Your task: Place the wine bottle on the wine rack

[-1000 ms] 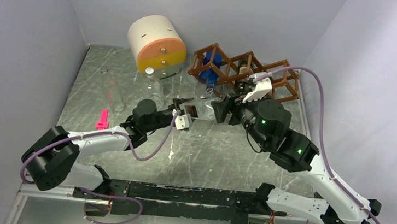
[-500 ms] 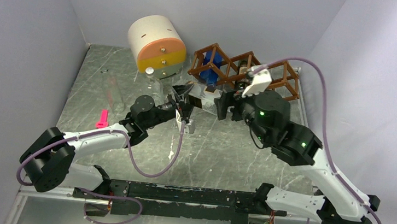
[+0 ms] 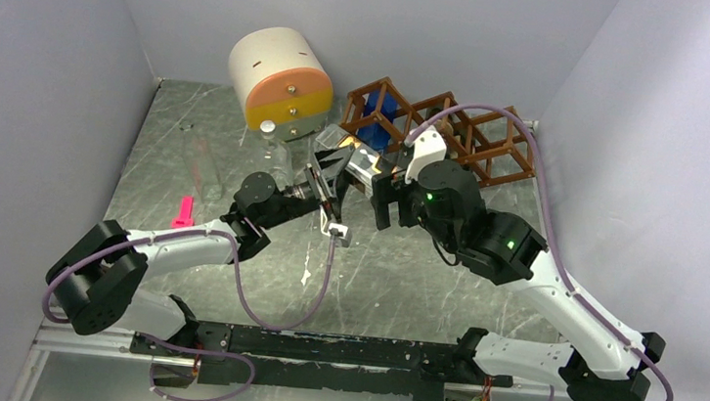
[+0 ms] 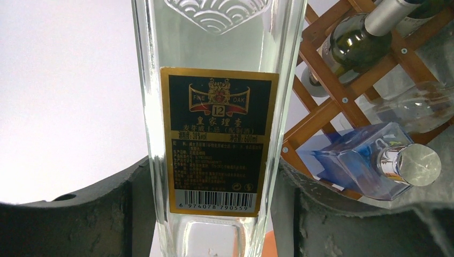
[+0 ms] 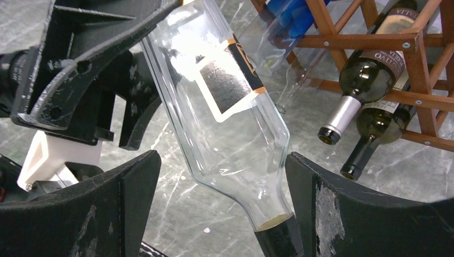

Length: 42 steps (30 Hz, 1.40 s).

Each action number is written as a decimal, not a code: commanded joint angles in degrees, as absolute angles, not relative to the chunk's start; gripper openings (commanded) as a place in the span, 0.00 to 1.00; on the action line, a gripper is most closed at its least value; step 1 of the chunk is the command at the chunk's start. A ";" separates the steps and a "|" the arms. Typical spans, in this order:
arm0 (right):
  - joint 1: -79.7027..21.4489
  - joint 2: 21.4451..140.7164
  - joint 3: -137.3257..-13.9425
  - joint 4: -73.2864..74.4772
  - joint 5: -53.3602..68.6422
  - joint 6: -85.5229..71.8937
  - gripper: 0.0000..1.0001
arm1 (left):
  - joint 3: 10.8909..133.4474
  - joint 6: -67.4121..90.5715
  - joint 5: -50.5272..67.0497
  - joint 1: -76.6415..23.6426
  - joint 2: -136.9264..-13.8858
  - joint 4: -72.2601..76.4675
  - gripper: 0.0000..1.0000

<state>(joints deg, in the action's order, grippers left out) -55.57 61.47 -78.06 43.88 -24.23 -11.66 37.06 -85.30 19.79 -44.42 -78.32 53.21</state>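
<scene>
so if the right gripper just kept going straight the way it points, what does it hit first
The clear bottle, which lies between the right gripper's open fingers. Close behind it is the left gripper, shut on that bottle; how close is hard to judge.

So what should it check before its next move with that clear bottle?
1. Left gripper shut on the clear bottle: ok.
2. Right gripper open, fingers either side of the bottle's neck end: ok.
3. Those fingers free of the glass: cannot tell.
4. Dark cap on the bottle: ok.
5. Free cell in the wine rack: ok, the rightmost looks empty; the blue bottle and dark bottles fill others.
6. Way to that cell: probably not ok, the right arm lies across it.
</scene>
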 commanded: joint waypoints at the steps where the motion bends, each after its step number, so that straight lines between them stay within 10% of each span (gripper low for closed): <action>1: -55.72 62.08 -75.88 43.60 -20.93 -10.81 0.91 | 39.02 -88.00 23.96 -45.26 -74.97 65.08 0.07; 17: -55.74 63.49 -74.82 39.83 -19.33 -7.80 0.88 | 39.95 -87.23 26.12 -46.70 -72.67 59.17 0.07; 29: -55.72 63.25 -73.07 36.58 -18.24 -7.12 0.37 | 41.48 -84.79 25.69 -47.28 -72.40 55.88 0.07; 34: -55.64 63.87 -72.38 35.01 -19.55 -7.09 0.71 | 41.46 -84.38 25.30 -47.50 -72.34 54.64 0.07; 42: -55.64 65.43 -72.32 33.63 -19.50 -7.94 0.71 | 41.83 -83.54 23.84 -47.52 -72.16 52.60 0.07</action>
<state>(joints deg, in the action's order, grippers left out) -55.35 63.92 -72.73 41.28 -21.02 -7.27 37.12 -84.55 19.59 -45.30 -75.33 45.54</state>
